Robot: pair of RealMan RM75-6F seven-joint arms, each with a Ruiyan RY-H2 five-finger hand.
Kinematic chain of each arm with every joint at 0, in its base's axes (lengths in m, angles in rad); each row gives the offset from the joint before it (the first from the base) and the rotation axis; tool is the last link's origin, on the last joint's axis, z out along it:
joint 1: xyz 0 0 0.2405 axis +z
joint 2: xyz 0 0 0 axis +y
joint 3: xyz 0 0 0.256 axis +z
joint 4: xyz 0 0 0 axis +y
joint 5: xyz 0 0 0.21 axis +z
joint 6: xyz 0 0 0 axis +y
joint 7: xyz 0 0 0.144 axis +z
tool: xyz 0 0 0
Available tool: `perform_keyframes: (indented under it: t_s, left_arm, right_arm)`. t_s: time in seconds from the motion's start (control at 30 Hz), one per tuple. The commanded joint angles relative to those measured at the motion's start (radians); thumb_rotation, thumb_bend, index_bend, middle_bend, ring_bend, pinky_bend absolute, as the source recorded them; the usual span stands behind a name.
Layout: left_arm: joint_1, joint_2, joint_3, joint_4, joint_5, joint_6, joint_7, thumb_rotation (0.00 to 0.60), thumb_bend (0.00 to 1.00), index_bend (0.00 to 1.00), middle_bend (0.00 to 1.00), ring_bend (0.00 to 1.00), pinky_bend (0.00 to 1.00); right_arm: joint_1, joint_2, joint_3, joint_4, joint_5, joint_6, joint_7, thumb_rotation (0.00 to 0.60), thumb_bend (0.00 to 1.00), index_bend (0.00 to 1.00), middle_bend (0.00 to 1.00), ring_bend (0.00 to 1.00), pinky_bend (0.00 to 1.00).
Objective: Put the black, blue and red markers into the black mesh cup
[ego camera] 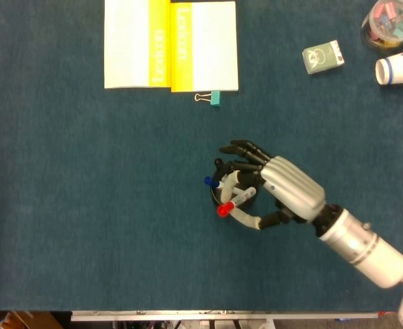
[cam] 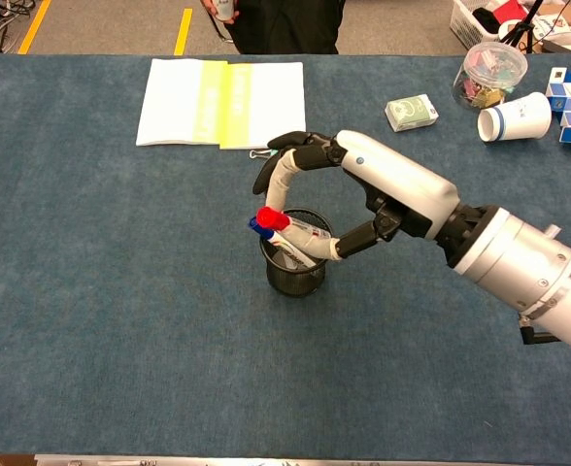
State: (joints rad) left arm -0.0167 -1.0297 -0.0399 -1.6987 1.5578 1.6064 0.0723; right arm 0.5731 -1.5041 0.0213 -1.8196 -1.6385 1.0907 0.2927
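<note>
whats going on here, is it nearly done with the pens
The right hand holds the red marker over the black mesh cup, not yet let go. The blue marker already stands in the cup; the hand hides the black one. The left hand is out of sight.

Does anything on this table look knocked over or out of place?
Only the paper cup at the far right: it lies on its side. The black mesh cup stands upright, with the right hand holding the red marker over it.
</note>
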Motion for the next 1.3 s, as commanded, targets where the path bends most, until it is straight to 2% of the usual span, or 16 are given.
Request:
perform_keyframes:
  t_s: [0.03,0.47,0.53,0.63,0.8,0.87,1.1,1.3]
  left_arm:
    - [0.000,0.000,0.000,0.003,-0.001,0.000,-0.001,0.600,0.36,0.31,0.20,0.20,0.10]
    - [0.000,-0.005,-0.002,0.015,-0.010,-0.006,-0.005,0.600,0.36,0.30,0.20,0.20,0.08]
    - [-0.001,-0.006,-0.002,0.015,-0.009,-0.007,-0.002,0.600,0.36,0.30,0.20,0.20,0.08]
    - [-0.002,-0.004,-0.003,0.014,-0.010,-0.009,0.002,0.600,0.36,0.30,0.20,0.20,0.08]
    - [-0.006,-0.005,-0.004,0.010,-0.010,-0.014,0.010,0.600,0.36,0.31,0.20,0.20,0.08]
    - [-0.008,-0.006,-0.006,0.009,-0.010,-0.015,0.015,0.600,0.36,0.31,0.20,0.20,0.08]
    - [-0.014,-0.003,-0.013,0.008,-0.014,-0.017,0.019,0.600,0.36,0.31,0.20,0.20,0.08]
    - [-0.027,-0.024,-0.011,0.025,-0.027,-0.048,0.009,0.600,0.36,0.31,0.20,0.20,0.08]
  right_arm:
    - [0.018,-0.037,0.012,0.038,0.020,-0.022,0.012,0.600,0.35,0.61,0.36,0.10,0.00]
    - [0.062,-0.131,0.012,0.200,0.042,-0.075,0.098,0.600,0.34,0.61,0.33,0.10,0.00]
    - [0.066,-0.136,0.009,0.215,0.042,-0.079,0.101,0.600,0.33,0.57,0.31,0.09,0.00]
    - [0.070,-0.132,0.005,0.226,0.038,-0.080,0.105,0.600,0.33,0.45,0.28,0.07,0.00]
    - [0.074,-0.107,-0.006,0.222,0.028,-0.078,0.102,0.600,0.33,0.20,0.22,0.02,0.00]
    - [0.074,-0.096,-0.007,0.221,0.023,-0.071,0.092,0.600,0.33,0.15,0.20,0.01,0.00]
    - [0.049,-0.018,-0.012,0.165,-0.010,0.004,0.041,0.600,0.33,0.13,0.19,0.00,0.00]
    - [-0.014,0.097,0.005,0.089,0.021,0.093,-0.154,0.600,0.33,0.13,0.19,0.00,0.00]
